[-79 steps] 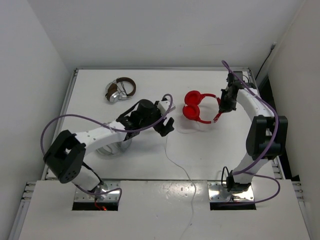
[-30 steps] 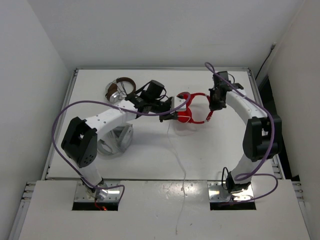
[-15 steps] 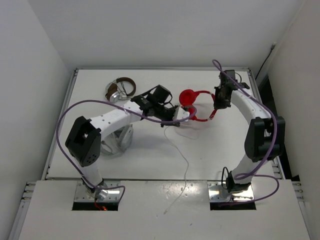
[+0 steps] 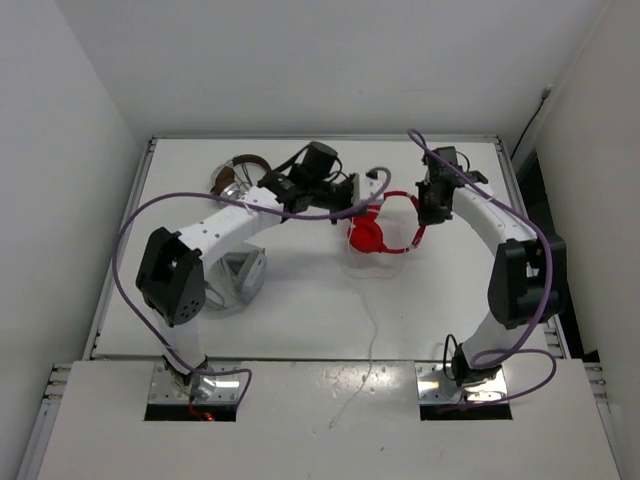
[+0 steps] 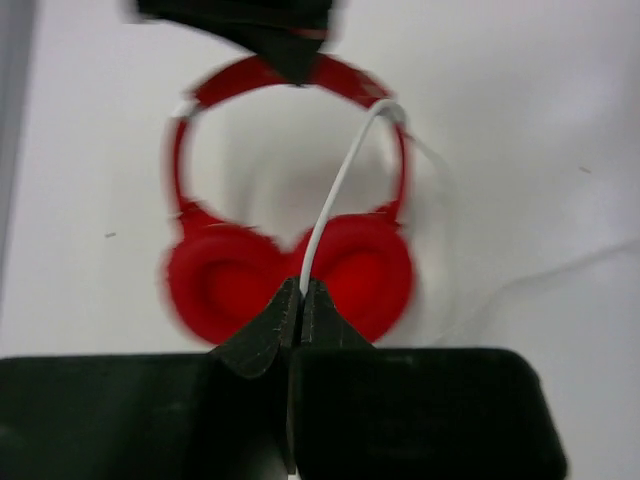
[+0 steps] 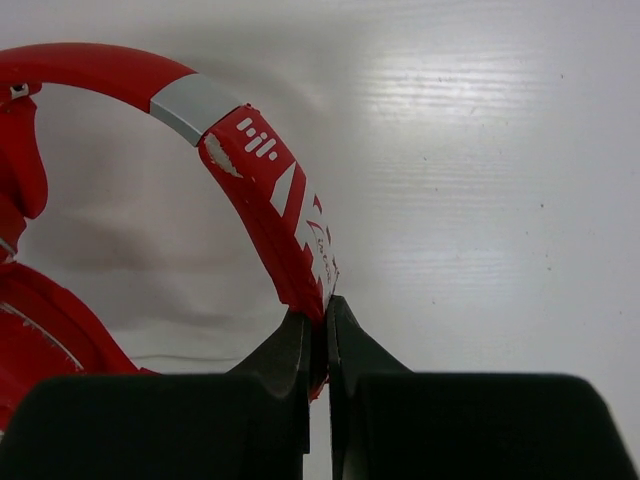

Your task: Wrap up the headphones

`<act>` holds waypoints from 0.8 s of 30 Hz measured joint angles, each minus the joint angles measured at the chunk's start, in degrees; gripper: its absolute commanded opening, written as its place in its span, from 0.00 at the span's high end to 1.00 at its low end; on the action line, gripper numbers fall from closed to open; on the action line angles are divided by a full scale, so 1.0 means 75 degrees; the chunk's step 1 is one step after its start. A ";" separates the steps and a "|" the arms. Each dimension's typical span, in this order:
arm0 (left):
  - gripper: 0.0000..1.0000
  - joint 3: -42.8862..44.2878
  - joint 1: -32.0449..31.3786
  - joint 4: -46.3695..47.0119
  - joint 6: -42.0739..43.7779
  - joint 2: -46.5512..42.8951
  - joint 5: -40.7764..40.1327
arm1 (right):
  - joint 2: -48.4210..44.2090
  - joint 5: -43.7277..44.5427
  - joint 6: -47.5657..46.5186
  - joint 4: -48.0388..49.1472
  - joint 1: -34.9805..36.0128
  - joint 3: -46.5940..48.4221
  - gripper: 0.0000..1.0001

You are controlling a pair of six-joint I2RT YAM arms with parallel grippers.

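Observation:
The red headphones (image 4: pixel 369 236) hang lifted over the middle of the table, ear cups low and the thin headband (image 6: pixel 268 180) on top. My right gripper (image 6: pixel 322 302) is shut on the headband, which runs up and to the left from its tips. My left gripper (image 5: pixel 300 288) is shut on the thin white cable (image 5: pixel 338 185), just in front of the two ear cups (image 5: pixel 235 280). From the tips the cable rises to the headband's right side. In the top view the left gripper (image 4: pixel 354 207) is left of the headphones and the right gripper (image 4: pixel 424 213) is on their right.
Brown-and-silver headphones (image 4: pixel 241 173) lie at the back left. Grey-white headphones (image 4: pixel 236 281) sit under the left arm. The loose end of the white cable (image 4: pixel 371 332) trails over the table toward the near edge. White walls enclose the table.
My left gripper has swung back and up with the cable. The headphones have turned, their cups now lower and nearer. My right gripper has shifted slightly left, still gripping the headband.

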 measured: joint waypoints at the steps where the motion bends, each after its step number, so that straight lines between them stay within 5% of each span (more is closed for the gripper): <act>1: 1.00 0.0213 0.0149 0.0192 -0.0213 0.0096 -0.0067 | -0.0067 0.0026 -0.0044 0.0003 0.0000 -0.0131 1.00; 24: 1.00 0.2707 0.1944 0.1075 -0.1883 0.2620 -0.1929 | -0.1711 0.0542 -0.1137 0.0213 0.0557 -0.1443 1.00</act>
